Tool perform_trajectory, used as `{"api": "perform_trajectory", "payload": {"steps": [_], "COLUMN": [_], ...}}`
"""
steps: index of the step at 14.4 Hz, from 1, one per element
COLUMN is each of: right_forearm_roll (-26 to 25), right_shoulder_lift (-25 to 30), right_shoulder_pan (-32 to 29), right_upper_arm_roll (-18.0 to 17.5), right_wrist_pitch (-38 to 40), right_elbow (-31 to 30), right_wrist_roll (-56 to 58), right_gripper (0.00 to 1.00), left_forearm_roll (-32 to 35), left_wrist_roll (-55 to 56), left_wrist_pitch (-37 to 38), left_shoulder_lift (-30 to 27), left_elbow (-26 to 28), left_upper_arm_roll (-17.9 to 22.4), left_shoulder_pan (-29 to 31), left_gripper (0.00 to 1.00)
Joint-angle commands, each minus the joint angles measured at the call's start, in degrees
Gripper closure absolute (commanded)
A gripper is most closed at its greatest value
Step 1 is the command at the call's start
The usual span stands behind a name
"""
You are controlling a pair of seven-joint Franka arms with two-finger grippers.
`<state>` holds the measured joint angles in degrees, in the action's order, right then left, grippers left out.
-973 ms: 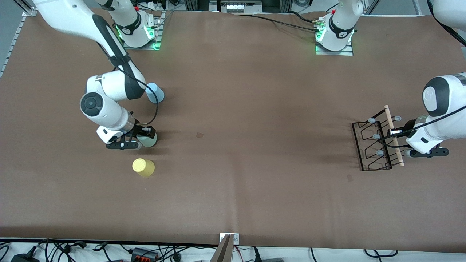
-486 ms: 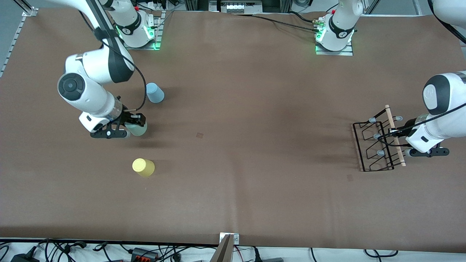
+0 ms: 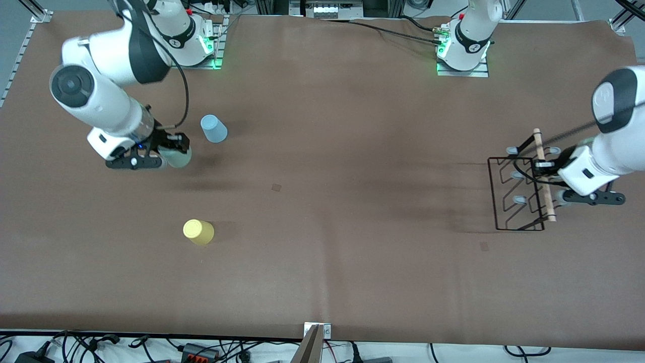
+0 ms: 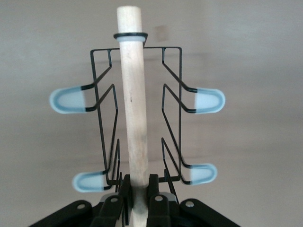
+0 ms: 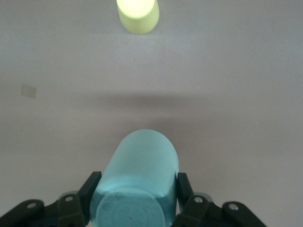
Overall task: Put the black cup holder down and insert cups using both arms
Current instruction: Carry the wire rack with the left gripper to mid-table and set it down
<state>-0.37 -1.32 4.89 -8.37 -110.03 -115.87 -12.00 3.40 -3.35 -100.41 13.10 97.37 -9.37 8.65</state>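
Observation:
My left gripper (image 3: 546,169) is shut on the light wooden rod handle (image 4: 134,118) of the black cup holder (image 3: 519,194) and holds it above the table at the left arm's end. Its pale blue-grey pegs (image 4: 69,100) stick out on both sides in the left wrist view. My right gripper (image 3: 170,149) is shut on the pale green cup (image 3: 177,157) and holds it above the table at the right arm's end; it shows in the right wrist view (image 5: 142,179). The light blue cup (image 3: 213,128) and the yellow cup (image 3: 198,232) stand upside down on the table.
The brown table mat (image 3: 322,227) spreads wide between the two arms. The arm bases (image 3: 463,45) stand along the edge farthest from the front camera. Cables lie along the edge nearest to it.
My right gripper has lifted the pale green cup off the table and carried it up toward the right arm's base. My left gripper has raised the cup holder off the table.

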Motion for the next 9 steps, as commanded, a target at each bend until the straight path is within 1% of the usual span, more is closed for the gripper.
{"api": "perform_trajectory", "payload": {"steps": [1, 3, 5, 6, 7, 9], "right_forearm_roll": [0.2, 0.2, 0.2, 0.2, 0.2, 0.2], "right_shoulder_lift": [3.0, 2.7, 2.6, 2.7, 2.6, 2.5], "right_shoulder_pan": [0.2, 0.6, 0.6, 0.6, 0.8, 0.8], "right_upper_arm_roll": [-0.1, -0.1, -0.1, -0.1, -0.1, -0.1], "right_wrist_pitch": [3.1, 2.5, 2.4, 2.4, 2.4, 2.4], "right_elbow": [-0.9, -0.9, -0.9, -0.9, -0.9, -0.9], "right_wrist_roll": [1.4, 1.5, 1.5, 1.5, 1.5, 1.5], "right_gripper": [0.91, 0.91, 0.91, 0.91, 0.91, 0.91], "left_forearm_roll": [0.0, 0.0, 0.0, 0.1, 0.2, 0.8], "left_wrist_roll": [3.7, 8.9, 15.7, 18.6, 21.3, 25.3], "left_wrist_pitch": [1.8, 0.3, -1.4, -2.6, -3.9, -4.8], "left_shoulder_lift": [-0.5, 0.8, 2.4, 3.1, 4.2, 6.0], "left_elbow": [-1.5, -1.4, -1.4, -1.4, -1.4, -1.3], "left_upper_arm_roll": [-6.4, -11.8, -16.5, -18.3, -19.6, -19.7], "left_shoulder_pan": [0.1, 0.0, -0.5, -1.1, -2.7, -7.8], "left_gripper": [0.92, 0.92, 0.92, 0.92, 0.92, 0.92]}}
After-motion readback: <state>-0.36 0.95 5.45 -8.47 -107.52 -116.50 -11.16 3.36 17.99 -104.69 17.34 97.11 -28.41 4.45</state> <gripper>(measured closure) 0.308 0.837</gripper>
